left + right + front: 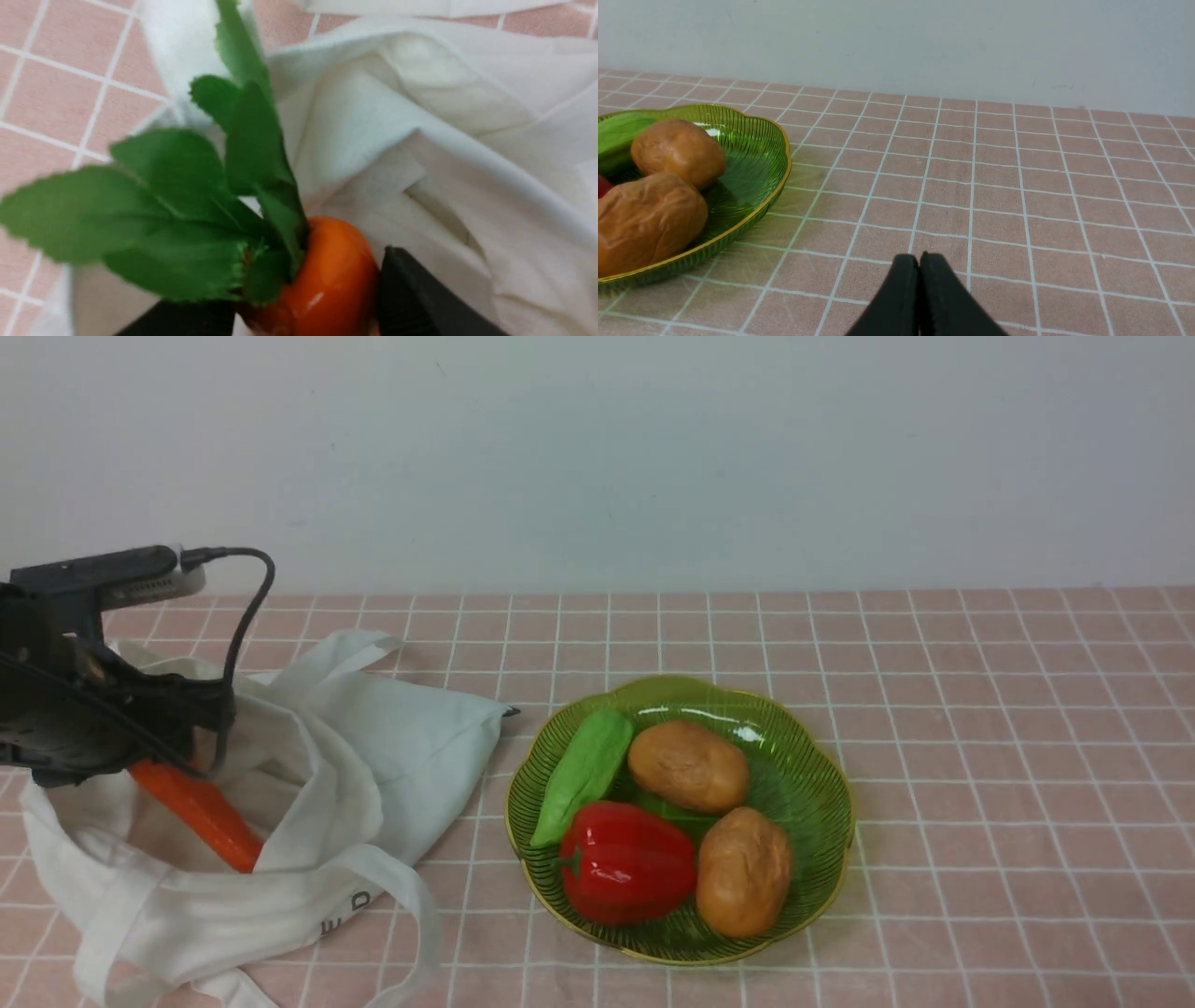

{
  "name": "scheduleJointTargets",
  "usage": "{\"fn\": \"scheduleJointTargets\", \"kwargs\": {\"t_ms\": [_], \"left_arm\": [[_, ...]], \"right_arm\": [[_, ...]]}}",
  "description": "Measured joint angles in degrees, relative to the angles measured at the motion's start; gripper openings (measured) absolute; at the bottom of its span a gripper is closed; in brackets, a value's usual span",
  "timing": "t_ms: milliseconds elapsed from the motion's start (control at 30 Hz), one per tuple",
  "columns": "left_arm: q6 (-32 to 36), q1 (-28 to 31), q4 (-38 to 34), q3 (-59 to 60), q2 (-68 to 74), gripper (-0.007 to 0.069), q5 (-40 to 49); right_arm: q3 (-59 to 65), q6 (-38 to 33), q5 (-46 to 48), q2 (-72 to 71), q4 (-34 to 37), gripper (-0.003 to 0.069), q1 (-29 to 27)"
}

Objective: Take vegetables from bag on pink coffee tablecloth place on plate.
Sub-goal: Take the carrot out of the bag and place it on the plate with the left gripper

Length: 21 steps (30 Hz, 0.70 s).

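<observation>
Pink tablecloth (980,709), carrot (327,280) between left jaws.

You can't see the long orange carrot (201,812) whole: the black left gripper (149,751) covers its leafy end, and a fold of the off-white cloth bag (392,756) hides its tip. In the left wrist view its dark green leaves (154,219) blur and its body runs off the edge.
</observation>
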Motion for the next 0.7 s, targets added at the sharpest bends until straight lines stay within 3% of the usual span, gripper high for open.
{"fn": "scheduleJointTargets", "kwargs": {"t_ms": [133,300,500,700], "left_arm": [[0.3,-0.3,-2.3,0.0,-4.6,0.0351,-0.1],[3.6,-4.6,-4.6,0.0,-12.3,0.0351,-1.0],[3.2,-18.1,-7.1,0.0,-20.0,0.0351,-10.1],[2.5,-33.0,-10.2,0.0,-14.2,0.0351,-27.0]], "right_arm": [[0.0,0.0,0.0,0.0,0.0,-0.0015,0.0],[0.0,0.0,0.0,0.0,0.0,-0.0015,0.0],[0.0,0.0,0.0,0.0,0.0,-0.0015,0.0],[0.0,0.0,0.0,0.0,0.0,-0.0015,0.0]]}}
